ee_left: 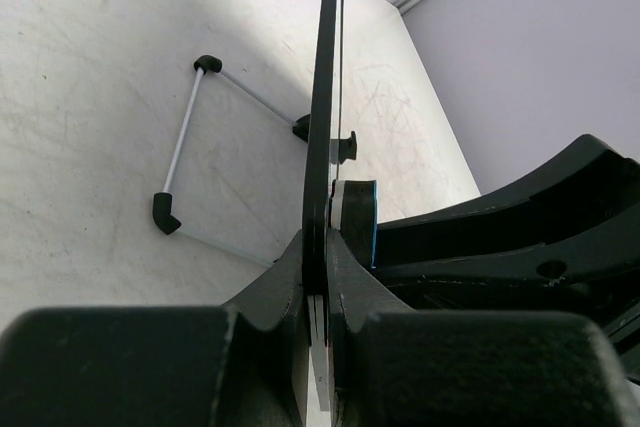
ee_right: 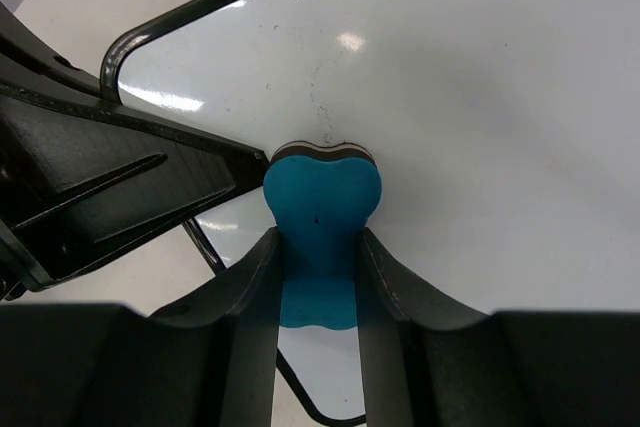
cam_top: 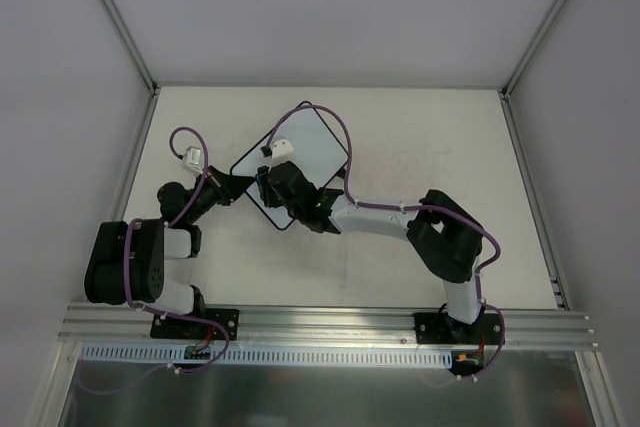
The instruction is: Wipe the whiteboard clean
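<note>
Right wrist view: right hand (ee_right: 318, 239) clamps the blue eraser (ee_right: 321, 205) against the whiteboard (ee_right: 480, 127) ahead; left hand (ee_left: 318, 249) pinches its edge.

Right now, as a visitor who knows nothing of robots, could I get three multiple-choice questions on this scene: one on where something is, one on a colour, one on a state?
1. Where is the eraser?
A. lying loose, untouched
B. between the fingers of the right gripper, against the whiteboard
C. tucked under the board

2. What colour is the eraser's back?
A. red
B. yellow
C. blue

3. What state is the left gripper in?
A. shut on the whiteboard's edge
B. wide open, holding nothing
C. shut on a pen

Answers: B, as the right wrist view shows both fingers clamping it on the white surface; C, as its back shows plain blue there; A, as the left wrist view shows the fingers pinching the board's thin black rim.
</note>
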You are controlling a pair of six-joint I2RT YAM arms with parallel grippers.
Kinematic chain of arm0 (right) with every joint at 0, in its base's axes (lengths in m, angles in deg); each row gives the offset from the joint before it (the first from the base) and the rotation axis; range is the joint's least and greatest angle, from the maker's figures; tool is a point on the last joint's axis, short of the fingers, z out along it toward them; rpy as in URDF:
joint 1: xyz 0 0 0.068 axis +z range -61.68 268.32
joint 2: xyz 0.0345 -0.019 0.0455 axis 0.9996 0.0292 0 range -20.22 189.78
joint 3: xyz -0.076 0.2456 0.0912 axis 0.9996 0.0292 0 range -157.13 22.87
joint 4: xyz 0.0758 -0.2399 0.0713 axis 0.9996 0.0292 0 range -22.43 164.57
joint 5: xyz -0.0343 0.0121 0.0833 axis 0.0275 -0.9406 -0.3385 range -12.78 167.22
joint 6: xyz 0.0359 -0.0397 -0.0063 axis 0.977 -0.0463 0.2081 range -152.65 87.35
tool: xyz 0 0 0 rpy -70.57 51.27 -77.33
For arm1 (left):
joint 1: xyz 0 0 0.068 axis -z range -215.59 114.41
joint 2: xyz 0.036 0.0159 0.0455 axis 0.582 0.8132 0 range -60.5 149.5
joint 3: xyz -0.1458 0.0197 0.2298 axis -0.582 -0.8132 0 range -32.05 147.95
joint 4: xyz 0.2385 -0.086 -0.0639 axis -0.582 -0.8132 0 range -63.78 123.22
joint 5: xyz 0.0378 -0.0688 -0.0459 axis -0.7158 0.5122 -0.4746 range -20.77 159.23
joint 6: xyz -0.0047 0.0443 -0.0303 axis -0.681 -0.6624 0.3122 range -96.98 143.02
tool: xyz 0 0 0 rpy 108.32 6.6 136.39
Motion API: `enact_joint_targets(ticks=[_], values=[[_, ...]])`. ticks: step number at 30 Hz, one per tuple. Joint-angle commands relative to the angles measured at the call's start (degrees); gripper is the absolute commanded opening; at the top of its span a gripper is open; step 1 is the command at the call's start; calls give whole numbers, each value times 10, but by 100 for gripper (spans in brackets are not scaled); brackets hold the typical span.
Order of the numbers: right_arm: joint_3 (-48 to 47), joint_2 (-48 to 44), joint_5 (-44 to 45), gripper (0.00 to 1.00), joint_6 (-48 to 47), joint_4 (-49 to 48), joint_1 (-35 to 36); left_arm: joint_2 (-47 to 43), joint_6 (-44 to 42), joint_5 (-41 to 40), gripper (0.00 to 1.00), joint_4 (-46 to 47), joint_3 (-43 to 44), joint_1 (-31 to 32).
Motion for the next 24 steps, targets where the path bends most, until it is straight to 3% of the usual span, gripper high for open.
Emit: enact_joint_targets(ticks=[1,15,24], values=[[-39,33,-7,0,-34,8,-6,-5,-44,38,0,174,8,10],[-115,54,-83,0,-48,52,-57,-4,-45,41,0,171,8,11],[-213,79,-74,0,-64,97,-59,-6,-47,41,0,168,8,11]])
